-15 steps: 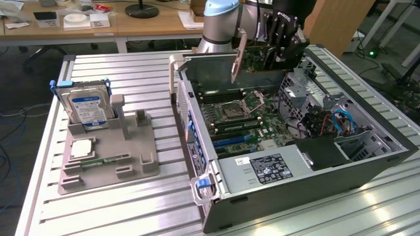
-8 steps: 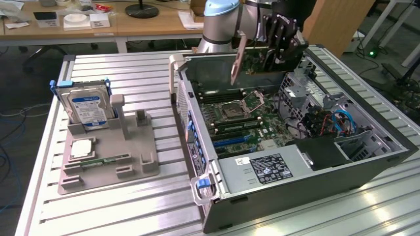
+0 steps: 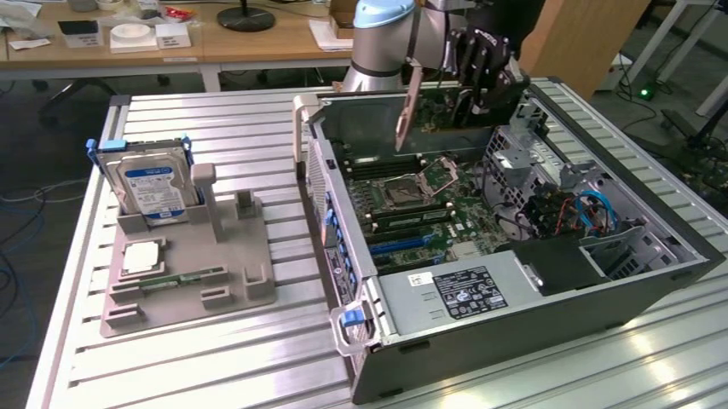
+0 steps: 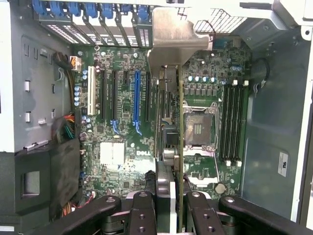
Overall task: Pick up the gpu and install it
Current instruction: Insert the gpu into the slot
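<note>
My gripper [image 3: 483, 81] hangs over the far end of the open computer case [image 3: 637, 281], shut on the gpu [image 3: 407, 115]. The card hangs edge-down, its silver end bracket pointing toward the case's rear wall and held above the motherboard. In the wrist view the gpu [image 4: 168, 122] appears edge-on, its bracket [image 4: 171, 44] at the far end. My gripper [image 4: 168, 208] clamps it between black fingers [image 4: 142, 210]. The card lines up beside the CPU socket [image 4: 198, 129], apart from the blue expansion slot [image 4: 136, 98].
A grey fixture [image 3: 228, 264] on the slatted table at the exterior view's left holds a hard drive [image 3: 148, 183], a CPU [image 3: 142, 256] and a memory stick [image 3: 170, 279]. Inside the case are a power supply [image 3: 461, 290], cables [image 3: 592, 213] and memory slots [image 4: 231, 122].
</note>
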